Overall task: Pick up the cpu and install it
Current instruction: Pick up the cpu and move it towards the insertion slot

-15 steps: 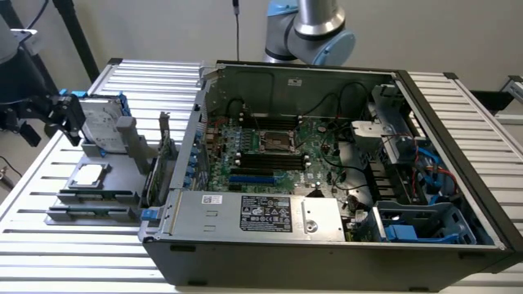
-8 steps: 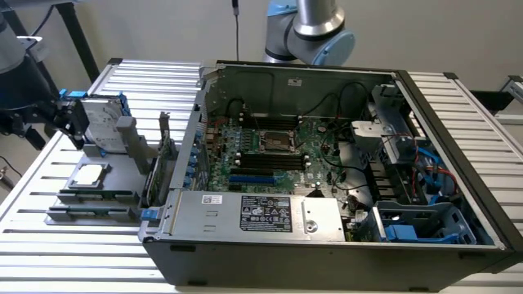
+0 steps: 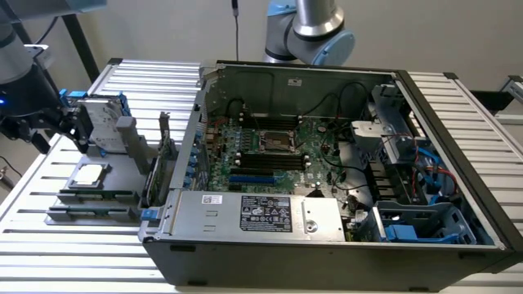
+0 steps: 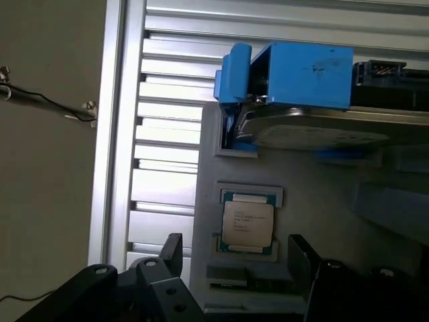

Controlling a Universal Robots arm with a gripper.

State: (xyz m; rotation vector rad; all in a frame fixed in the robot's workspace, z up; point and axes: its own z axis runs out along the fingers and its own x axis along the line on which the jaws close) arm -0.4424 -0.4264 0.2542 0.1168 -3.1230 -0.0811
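The wrist view is looking straight down on the cpu and showing its printed silver lid, which the exterior view is giving only as a small pale square. The exterior view is taking in the open case with its motherboard and socket.

The cpu is sitting in a shallow seat on the grey fixture, which is lying along the tabletop edge at the exterior view's left, beside the case. The hard drive is standing on edge in its blue frame just beside the cpu, on the far side from two slotted grey blocks. Nothing is covering the cpu.

The end effector is hanging above the fixture with its jaws spread wide and gripping nothing. In the wrist view its dark fingers are flanking the cpu without touching it.

The cpu is lying flat, lid up, with its edges running square to the fixture's edges. It is looking nearly square, so no long axis is standing out.
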